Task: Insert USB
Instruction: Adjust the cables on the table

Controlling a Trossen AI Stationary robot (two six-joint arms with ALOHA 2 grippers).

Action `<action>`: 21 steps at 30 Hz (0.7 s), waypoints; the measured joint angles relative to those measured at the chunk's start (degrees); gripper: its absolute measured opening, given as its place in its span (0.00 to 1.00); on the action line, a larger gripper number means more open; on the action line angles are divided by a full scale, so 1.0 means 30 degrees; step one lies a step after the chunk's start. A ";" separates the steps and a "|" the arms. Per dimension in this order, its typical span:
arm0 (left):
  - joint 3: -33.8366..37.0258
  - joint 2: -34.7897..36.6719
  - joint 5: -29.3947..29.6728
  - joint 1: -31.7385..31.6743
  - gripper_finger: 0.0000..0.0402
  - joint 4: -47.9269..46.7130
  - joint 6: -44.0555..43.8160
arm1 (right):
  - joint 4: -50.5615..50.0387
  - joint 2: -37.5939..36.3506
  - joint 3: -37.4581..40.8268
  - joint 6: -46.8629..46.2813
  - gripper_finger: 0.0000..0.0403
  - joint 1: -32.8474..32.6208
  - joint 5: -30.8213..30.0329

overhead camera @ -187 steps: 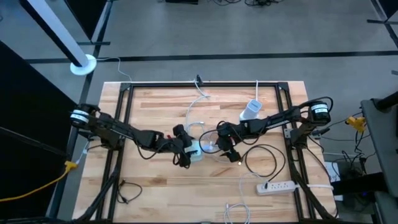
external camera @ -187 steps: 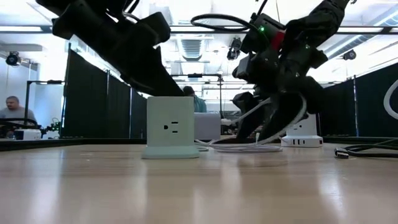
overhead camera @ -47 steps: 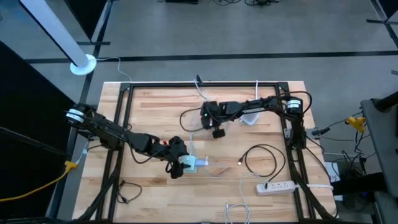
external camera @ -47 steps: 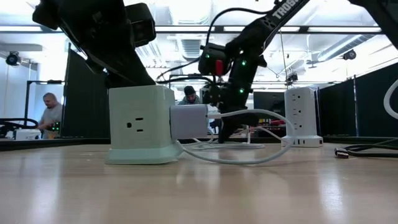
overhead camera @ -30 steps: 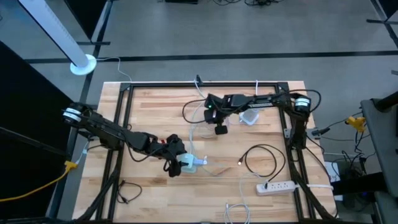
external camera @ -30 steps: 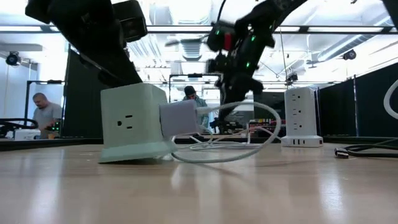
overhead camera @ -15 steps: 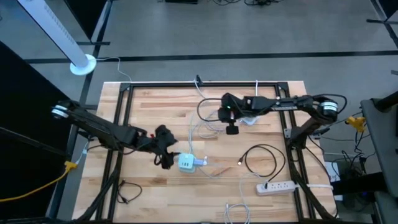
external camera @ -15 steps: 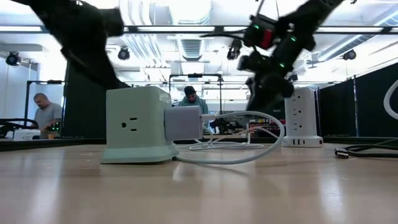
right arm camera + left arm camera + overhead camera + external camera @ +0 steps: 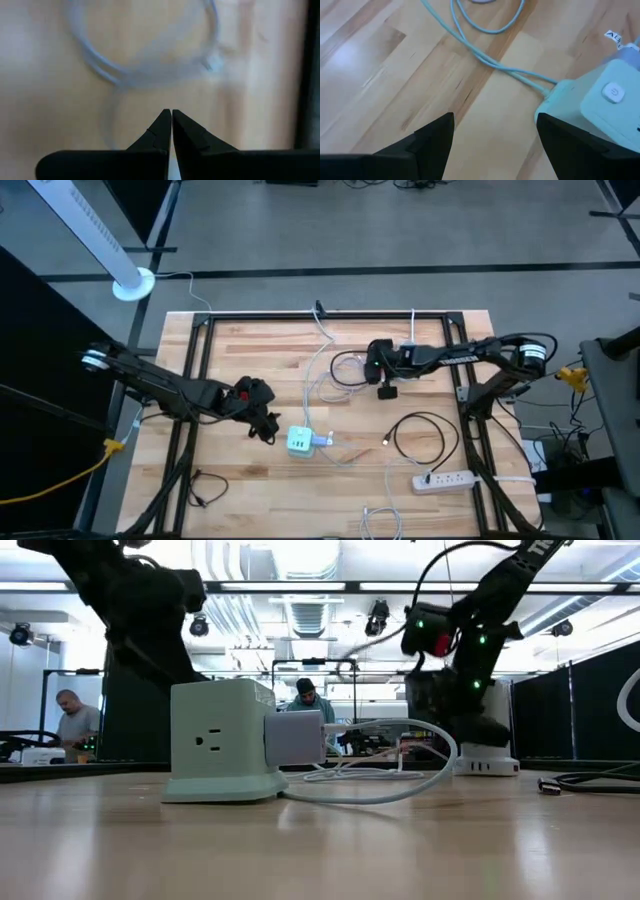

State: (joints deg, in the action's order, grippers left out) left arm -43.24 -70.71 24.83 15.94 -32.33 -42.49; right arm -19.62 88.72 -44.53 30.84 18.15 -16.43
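While the left gripper (image 9: 268, 427) sits spread and empty just beside the pale green power cube (image 9: 299, 442), we note that the cube lies to its right in the high view, near the table's middle. A grey adapter (image 9: 295, 738) is seated in the cube's side, and its white cable (image 9: 318, 375) loops out to the right and back toward the cube's base. We judge the insertion complete or nearly so. The adapter's long axis runs level with the tabletop, pointing away from the left gripper toward the right side. The right gripper (image 9: 385, 388) hangs well apart from the cube, fingers pressed together on nothing, so the left arm is the nearer one for any further push. On the cube's top face we read only a power symbol on a round button (image 9: 612, 92); a small label nearby shows letters too partial to read.
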 joint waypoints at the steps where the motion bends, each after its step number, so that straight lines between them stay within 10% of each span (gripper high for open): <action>1: 0.0000 -0.0174 0.0046 0.0000 0.68 0.0129 0.0039 | -0.0284 0.0192 -0.0002 0.0288 0.00 0.0013 -0.1054; 21: -0.0036 -0.2535 -0.0624 -0.0016 0.68 0.0107 0.0067 | -0.1206 0.0752 -0.0459 -0.1590 0.00 0.2714 -0.3580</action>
State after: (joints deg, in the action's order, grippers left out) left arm -43.35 -78.32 22.96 15.90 -32.01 -42.29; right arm -23.24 90.97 -45.91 26.07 26.29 -27.17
